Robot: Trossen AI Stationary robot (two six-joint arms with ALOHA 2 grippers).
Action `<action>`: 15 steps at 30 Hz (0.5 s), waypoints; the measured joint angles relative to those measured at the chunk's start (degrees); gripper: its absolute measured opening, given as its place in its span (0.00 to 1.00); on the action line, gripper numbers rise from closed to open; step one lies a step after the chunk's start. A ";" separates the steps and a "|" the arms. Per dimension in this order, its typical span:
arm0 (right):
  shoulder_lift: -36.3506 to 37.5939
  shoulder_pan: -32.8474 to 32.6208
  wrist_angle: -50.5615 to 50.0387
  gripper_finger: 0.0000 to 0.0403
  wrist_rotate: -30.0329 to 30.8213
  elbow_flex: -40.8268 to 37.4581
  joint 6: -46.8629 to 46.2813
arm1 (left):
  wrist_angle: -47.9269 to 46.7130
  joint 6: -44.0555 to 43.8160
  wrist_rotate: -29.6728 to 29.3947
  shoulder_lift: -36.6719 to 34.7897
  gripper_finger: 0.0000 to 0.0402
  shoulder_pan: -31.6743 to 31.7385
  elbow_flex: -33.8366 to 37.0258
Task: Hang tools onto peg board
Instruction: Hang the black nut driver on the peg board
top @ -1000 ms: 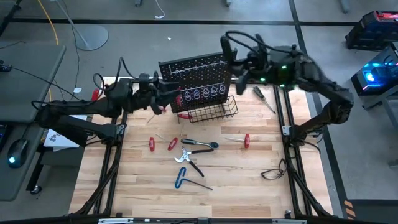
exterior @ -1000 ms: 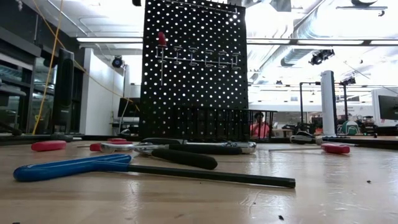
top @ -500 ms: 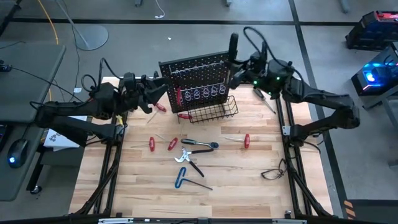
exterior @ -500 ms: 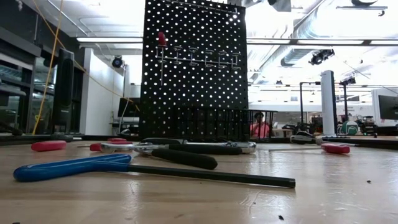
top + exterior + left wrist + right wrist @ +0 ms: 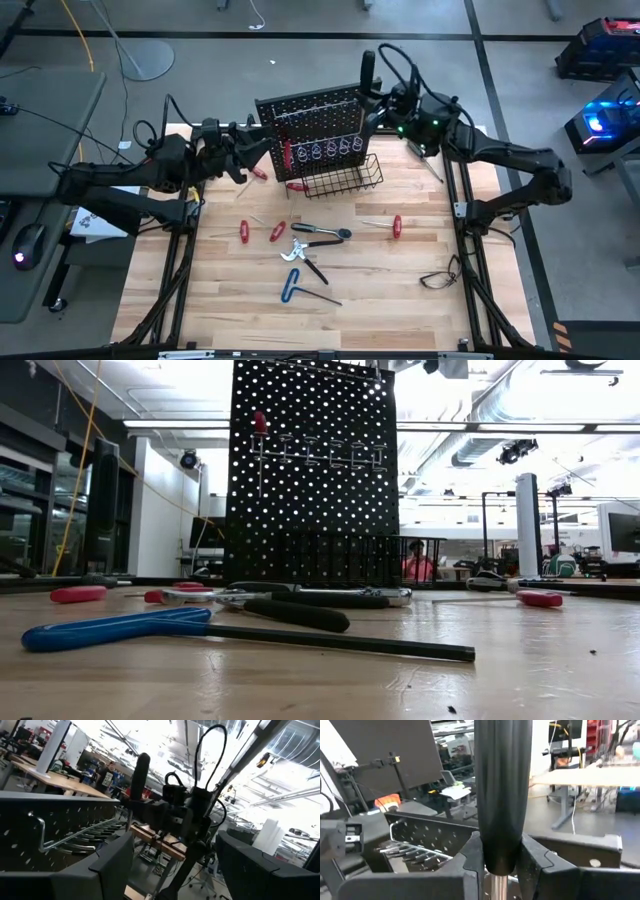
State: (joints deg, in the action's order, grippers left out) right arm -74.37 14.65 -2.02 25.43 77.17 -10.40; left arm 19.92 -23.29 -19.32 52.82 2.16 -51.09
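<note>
Above the wooden table (image 5: 400, 270), right end effector (image 5: 372, 100) pinching black-handled screwdriver (image 5: 367, 70) beside peg board (image 5: 310, 112) top edge.

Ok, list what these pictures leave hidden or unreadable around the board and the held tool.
- Black-handled screwdriver in the right gripper: its tip is cut off by the right wrist view's bottom edge.
- Right gripper: in the low view only a sliver shows above the peg board.
- Left gripper: absent from the low view.
- Wire basket: contents too small in the high view.

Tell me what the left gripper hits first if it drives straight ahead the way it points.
Probably the right gripper, holding a black-handled screwdriver above the peg board. The open left gripper faces it; depth is unclear.
</note>
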 joint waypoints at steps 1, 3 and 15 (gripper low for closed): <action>0.08 0.12 0.31 0.14 0.23 0.00 0.41 | 0.00 0.16 -0.35 0.00 0.64 -0.01 0.00; 0.21 0.33 0.72 0.14 0.45 0.00 1.42 | 0.04 0.95 -0.92 0.00 0.64 -0.01 0.00; -1.61 0.71 3.56 0.14 -0.59 0.00 4.64 | -0.11 2.57 -1.13 0.00 0.64 -0.01 0.00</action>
State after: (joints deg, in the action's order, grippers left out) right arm -75.98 15.35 1.54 24.84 77.17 -5.76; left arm 19.81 -20.72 -20.45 52.82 2.15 -51.09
